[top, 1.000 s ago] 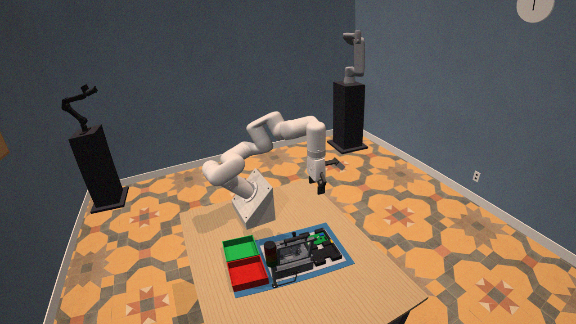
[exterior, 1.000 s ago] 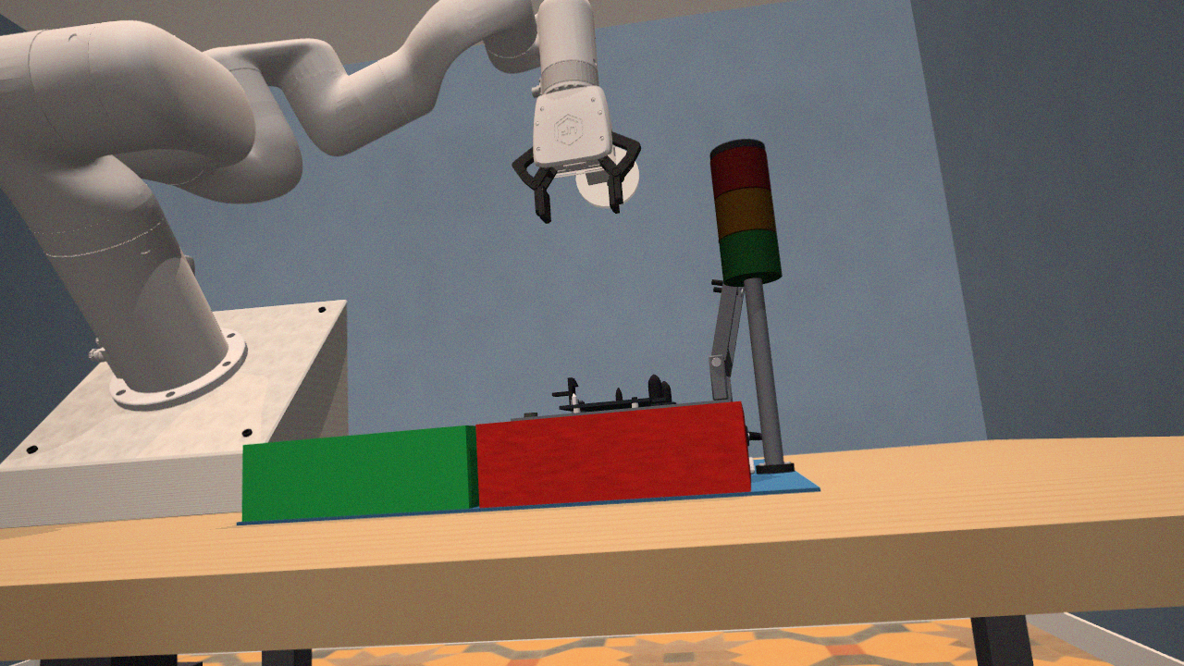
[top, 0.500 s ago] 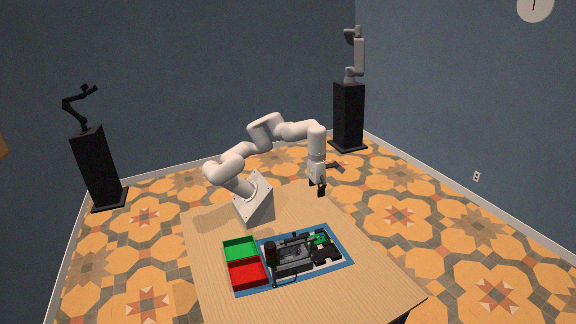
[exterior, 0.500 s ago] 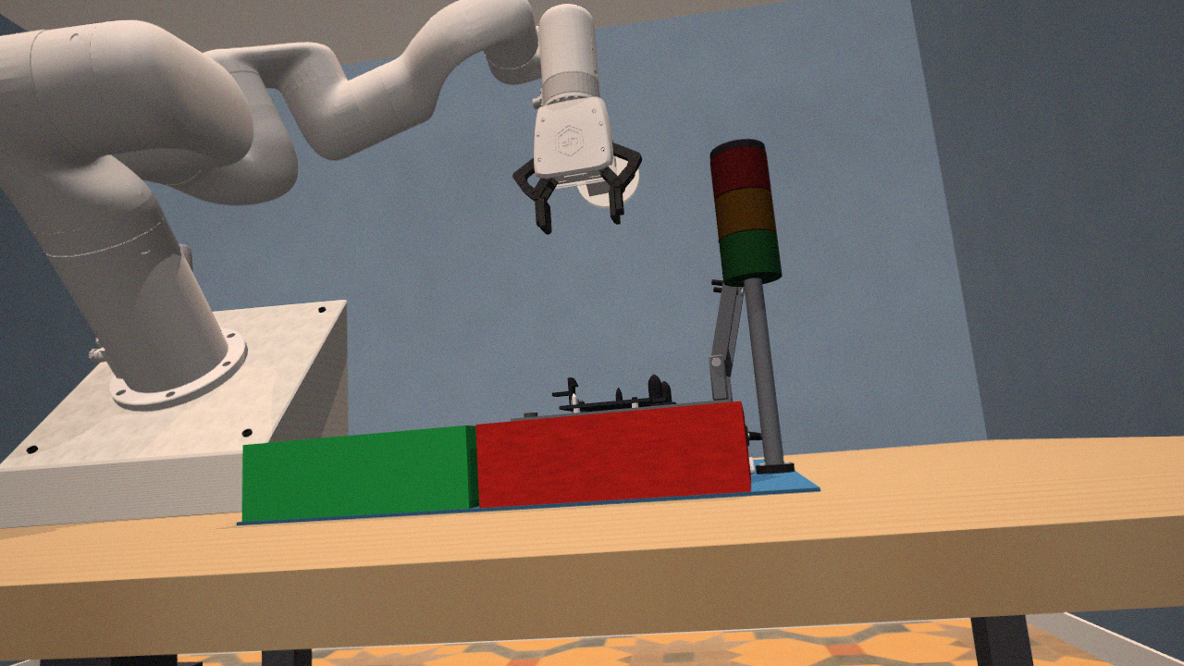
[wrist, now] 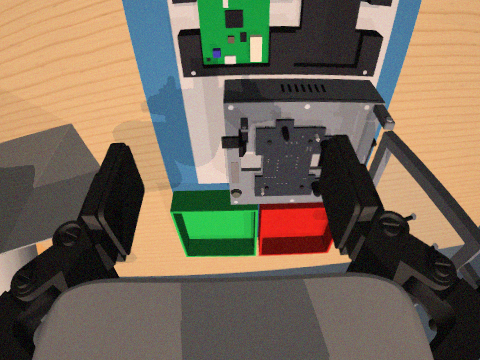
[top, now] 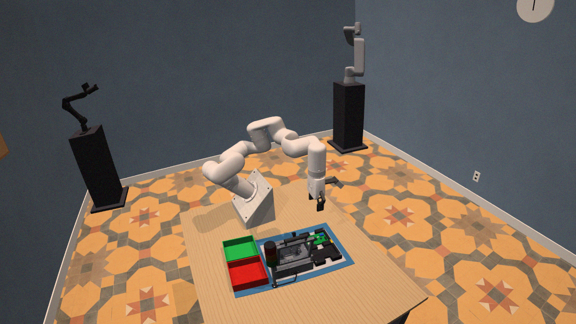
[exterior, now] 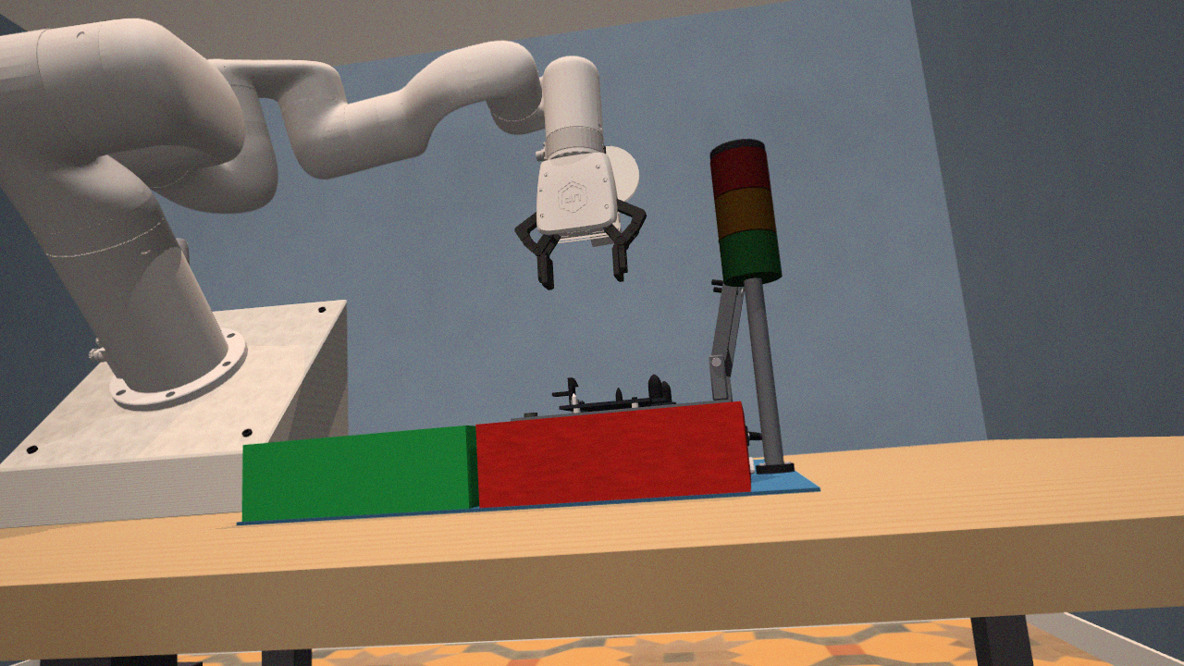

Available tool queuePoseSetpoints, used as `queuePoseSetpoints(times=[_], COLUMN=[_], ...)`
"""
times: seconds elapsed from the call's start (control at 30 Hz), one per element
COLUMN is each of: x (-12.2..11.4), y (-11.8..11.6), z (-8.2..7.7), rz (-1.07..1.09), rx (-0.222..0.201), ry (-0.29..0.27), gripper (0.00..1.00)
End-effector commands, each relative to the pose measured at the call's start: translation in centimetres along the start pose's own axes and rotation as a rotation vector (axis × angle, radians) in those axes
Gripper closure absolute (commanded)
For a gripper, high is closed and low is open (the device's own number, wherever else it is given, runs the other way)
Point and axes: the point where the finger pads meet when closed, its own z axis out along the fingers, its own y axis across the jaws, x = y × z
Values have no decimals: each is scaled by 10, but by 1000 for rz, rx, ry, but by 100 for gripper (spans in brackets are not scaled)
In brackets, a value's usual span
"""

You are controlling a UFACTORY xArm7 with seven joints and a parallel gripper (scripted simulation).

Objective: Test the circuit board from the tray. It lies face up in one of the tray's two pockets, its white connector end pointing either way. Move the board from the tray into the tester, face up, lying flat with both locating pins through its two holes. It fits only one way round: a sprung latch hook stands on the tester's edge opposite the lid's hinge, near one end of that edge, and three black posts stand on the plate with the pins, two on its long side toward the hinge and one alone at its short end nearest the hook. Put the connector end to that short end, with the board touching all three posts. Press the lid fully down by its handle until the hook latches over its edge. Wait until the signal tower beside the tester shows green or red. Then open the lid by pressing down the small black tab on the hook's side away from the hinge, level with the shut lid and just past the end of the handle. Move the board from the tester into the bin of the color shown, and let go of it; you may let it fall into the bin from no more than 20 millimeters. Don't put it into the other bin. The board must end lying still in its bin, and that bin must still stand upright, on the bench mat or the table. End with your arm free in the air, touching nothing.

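Observation:
The green circuit board (wrist: 232, 11) lies face up in the left pocket of the black tray (wrist: 283, 10) in the wrist view, its white connector at the end toward the tester. It also shows in the top view (top: 321, 239). The tester (wrist: 294, 150) stands with its lid (exterior: 726, 339) raised and its plate bare. The signal tower (exterior: 745, 212) shows no lit color. My gripper (exterior: 580, 266) is open and empty, high above the tester and tray. It also shows in the top view (top: 319, 204).
The green bin (top: 240, 248) and the red bin (top: 247, 273) stand side by side on the blue mat (top: 294, 258), beside the tester. The arm's grey base block (top: 254, 203) stands behind the mat. Two other arms on black pedestals stand far off.

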Motion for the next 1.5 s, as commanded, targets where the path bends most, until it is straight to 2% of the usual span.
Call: queuePoseSetpoints(times=[0.0,0.13,0.2,0.33,0.47,0.67,0.93,1.47], x=[2,3,3,3,3,3,3,3], y=[2,3,3,3,3,4,4,4], z=[40,68,68,103,129,155,162,162], rz=[-1,-1,-1,-1,-1,-1,-1,-1], rx=[-13,-13,-13,-13,-13,-13,-13,-13], ry=[9,9,9,9,9,9,9,9], gripper=[0,0,0,0,0,0,0,0])
